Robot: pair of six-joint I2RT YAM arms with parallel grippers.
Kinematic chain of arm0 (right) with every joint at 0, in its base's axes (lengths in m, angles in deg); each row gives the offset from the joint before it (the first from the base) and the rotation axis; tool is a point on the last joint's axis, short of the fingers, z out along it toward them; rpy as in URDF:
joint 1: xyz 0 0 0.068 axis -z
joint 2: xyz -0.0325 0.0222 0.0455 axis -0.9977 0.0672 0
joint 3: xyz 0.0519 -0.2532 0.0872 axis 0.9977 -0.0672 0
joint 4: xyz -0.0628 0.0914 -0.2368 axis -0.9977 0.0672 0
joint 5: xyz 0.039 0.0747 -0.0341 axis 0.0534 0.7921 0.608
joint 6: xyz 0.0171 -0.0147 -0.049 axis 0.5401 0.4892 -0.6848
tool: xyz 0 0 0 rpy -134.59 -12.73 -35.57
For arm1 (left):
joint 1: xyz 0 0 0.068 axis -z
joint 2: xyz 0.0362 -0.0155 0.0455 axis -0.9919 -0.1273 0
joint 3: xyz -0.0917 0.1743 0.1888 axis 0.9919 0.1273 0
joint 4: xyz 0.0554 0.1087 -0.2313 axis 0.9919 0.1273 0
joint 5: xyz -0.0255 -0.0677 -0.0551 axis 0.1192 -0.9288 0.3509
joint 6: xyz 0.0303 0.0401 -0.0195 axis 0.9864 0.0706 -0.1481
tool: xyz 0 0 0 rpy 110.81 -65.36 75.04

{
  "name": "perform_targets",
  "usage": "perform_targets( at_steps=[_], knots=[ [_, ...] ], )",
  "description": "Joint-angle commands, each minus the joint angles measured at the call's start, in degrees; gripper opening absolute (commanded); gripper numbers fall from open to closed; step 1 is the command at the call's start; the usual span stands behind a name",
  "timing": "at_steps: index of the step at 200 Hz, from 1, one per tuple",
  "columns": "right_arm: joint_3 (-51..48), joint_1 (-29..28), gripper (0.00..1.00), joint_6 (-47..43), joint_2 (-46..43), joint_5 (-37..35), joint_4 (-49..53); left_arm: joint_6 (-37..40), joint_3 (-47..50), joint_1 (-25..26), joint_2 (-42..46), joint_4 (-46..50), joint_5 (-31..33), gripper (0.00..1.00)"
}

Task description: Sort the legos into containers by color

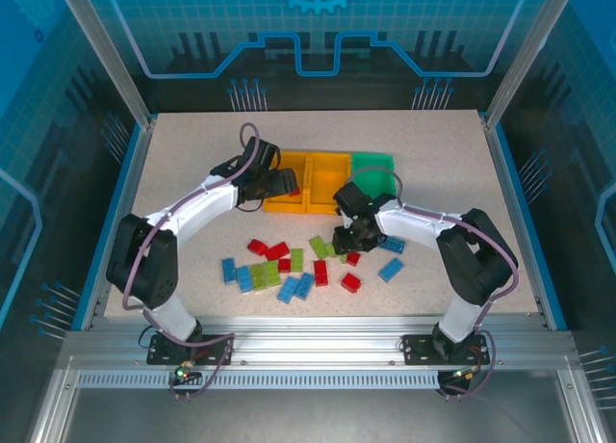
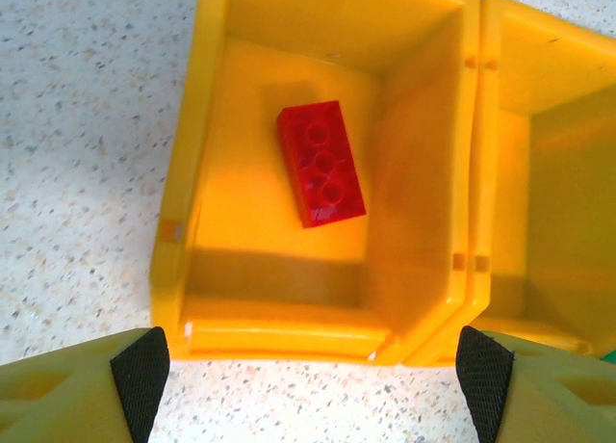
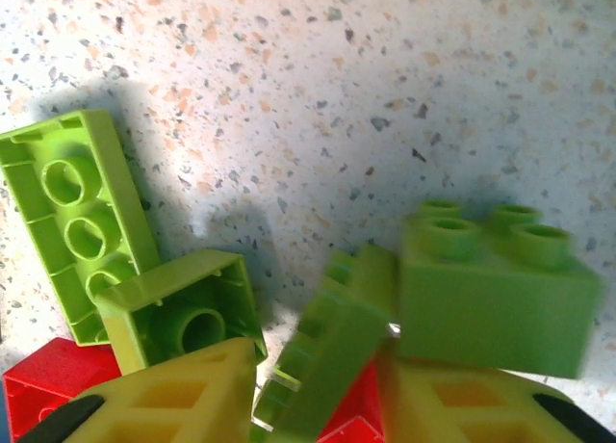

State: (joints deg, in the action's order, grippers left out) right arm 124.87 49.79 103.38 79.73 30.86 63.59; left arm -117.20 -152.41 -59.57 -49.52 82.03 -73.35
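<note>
Left gripper (image 2: 313,376) is hovering open over the orange bin (image 2: 183,173); right of it, I'm straddling a green lego (image 3: 327,347) with the right gripper (image 3: 322,390), and I cannot tell whether it is gripping.

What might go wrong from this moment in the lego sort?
1. The right gripper straddles a tilted light green brick. Gripped askew like this, the brick may twist out or drop on the way to a bin.
2. A square green brick and a studded green brick crowd the gripper on either side, so a lift may drag or knock them.
</note>
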Motion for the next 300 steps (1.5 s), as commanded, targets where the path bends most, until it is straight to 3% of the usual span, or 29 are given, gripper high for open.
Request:
perform_targets(
  at_steps=[1, 29, 113, 188, 259, 300],
  knots=[
    [2.08, -0.82, 0.30, 0.39, 0.26, -0.47, 1.96, -0.89, 2.65, 0.30, 3.24, -0.05, 1.98, 0.83],
    [3.60, -0.80, 0.20, 0.30, -1.07, -0.65, 3.96, -1.42, 4.95, 0.28, 5.07, 0.37, 2.81, 0.83],
    [15.92, 1.20, 0.16, -1.95, -1.17, 0.29, 8.34, -1.71, 11.11, 0.33, 10.86, 3.25, 6.72, 0.85],
    [37.22, 7.67, 0.16, -3.29, 15.43, 1.15, 8.48, -4.62, 16.97, 0.32, 14.17, 8.49, 6.33, 0.85],
    [48.09, 9.11, 0.17, -3.97, 26.26, 0.81, 11.69, -8.97, 21.54, 0.36, 15.81, 11.12, 0.19, 0.85],
    [49.64, 9.20, 0.26, -3.84, 28.07, 0.10, 13.50, -15.34, 21.02, 0.40, 13.75, 12.83, -5.57, 0.85]
  ],
)
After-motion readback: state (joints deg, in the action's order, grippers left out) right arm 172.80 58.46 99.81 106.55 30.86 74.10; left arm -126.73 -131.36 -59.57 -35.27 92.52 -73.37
